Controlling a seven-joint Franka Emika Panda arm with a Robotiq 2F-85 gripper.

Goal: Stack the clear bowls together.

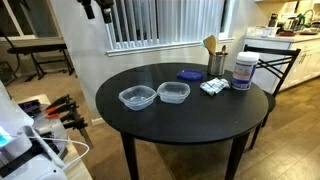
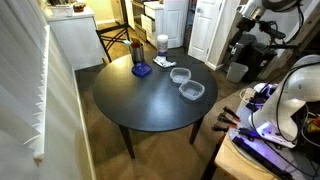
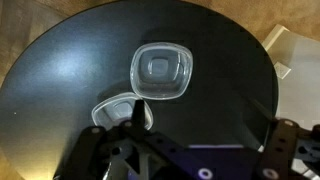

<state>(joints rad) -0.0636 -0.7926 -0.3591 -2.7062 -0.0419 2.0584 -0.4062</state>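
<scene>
The clear bowls (image 1: 138, 97) (image 1: 173, 93) are set side by side on a round black desk (image 1: 180, 122). Behind them a blue lid (image 1: 189, 74) and a white tub (image 1: 244, 70) are seen — its label cannot be read. Beyond, a chair (image 1: 277, 58) and window blinds (image 1: 165, 20) are found. The jaws are fully open.

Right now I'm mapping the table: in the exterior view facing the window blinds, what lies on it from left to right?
First bowl → second bowl → blue lid → utensil holder → white jar.
</scene>
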